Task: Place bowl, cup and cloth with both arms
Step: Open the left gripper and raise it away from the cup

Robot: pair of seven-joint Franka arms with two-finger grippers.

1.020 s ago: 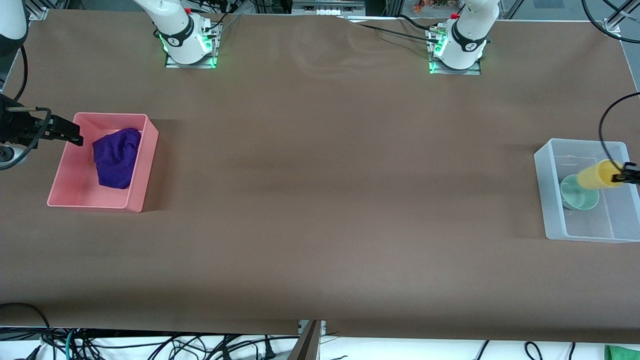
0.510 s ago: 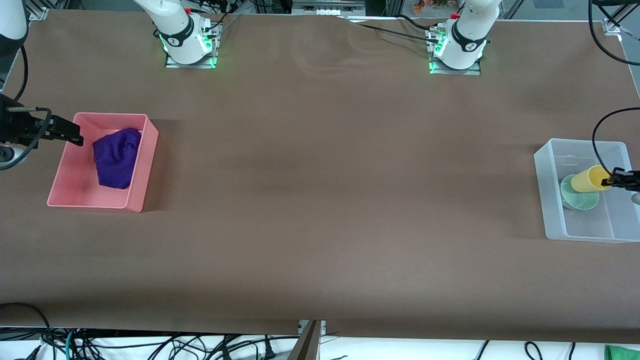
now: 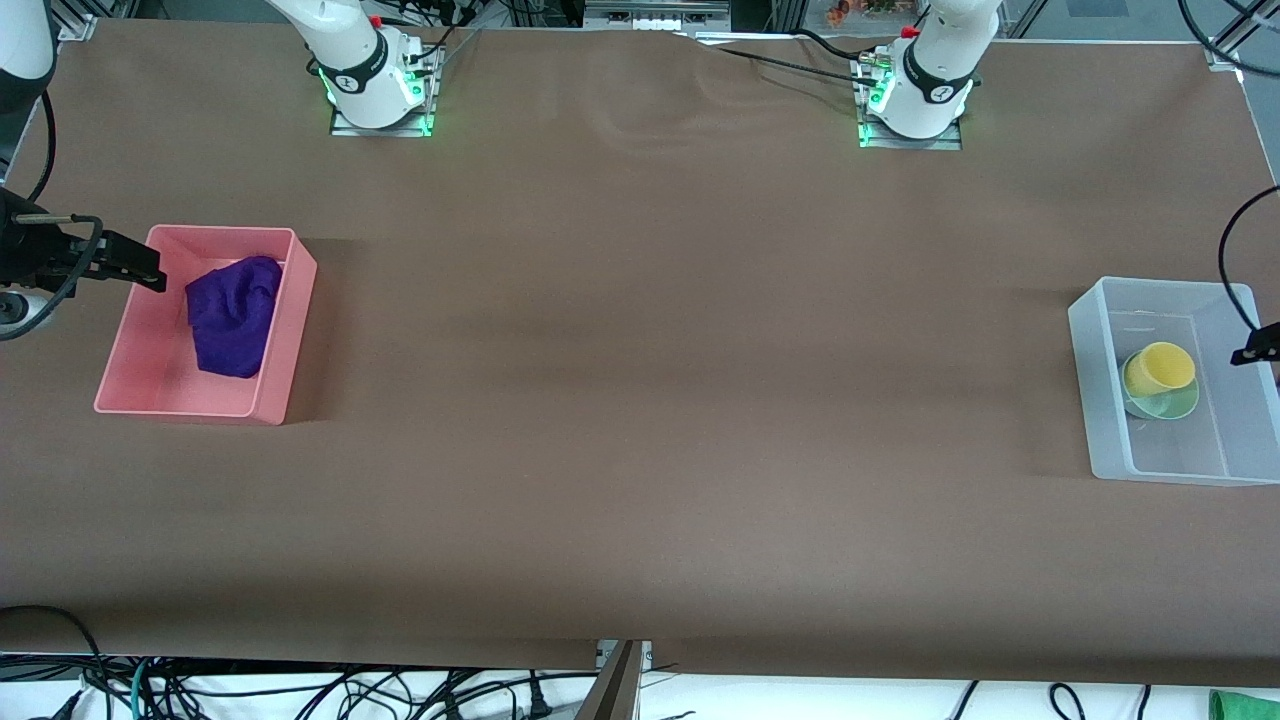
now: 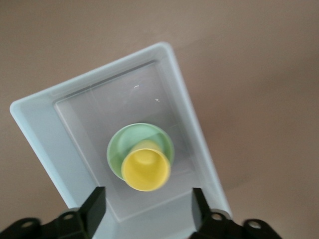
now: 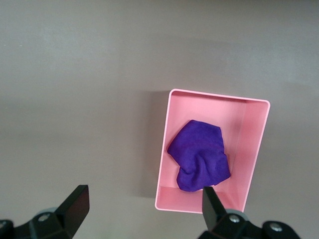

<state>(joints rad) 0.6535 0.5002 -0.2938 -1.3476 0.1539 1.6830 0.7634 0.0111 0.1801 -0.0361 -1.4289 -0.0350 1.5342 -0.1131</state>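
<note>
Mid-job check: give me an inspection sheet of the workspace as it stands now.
Surface: brown-covered table, a few wrinkles between the bases.
Job's things: small yellow plastic cup sits in pale mint-green bowl, both in clear plastic bin; crumpled deep-purple cloth in pink plastic bin.
Clutter: nothing seen.
Grippers: left gripper open, empty, above the clear bin; right gripper open, empty, by the pink bin's outer edge.
Cables: black cables on both arms; a tangle below the table's near edge.
Surroundings: two white bases lit green.
</note>
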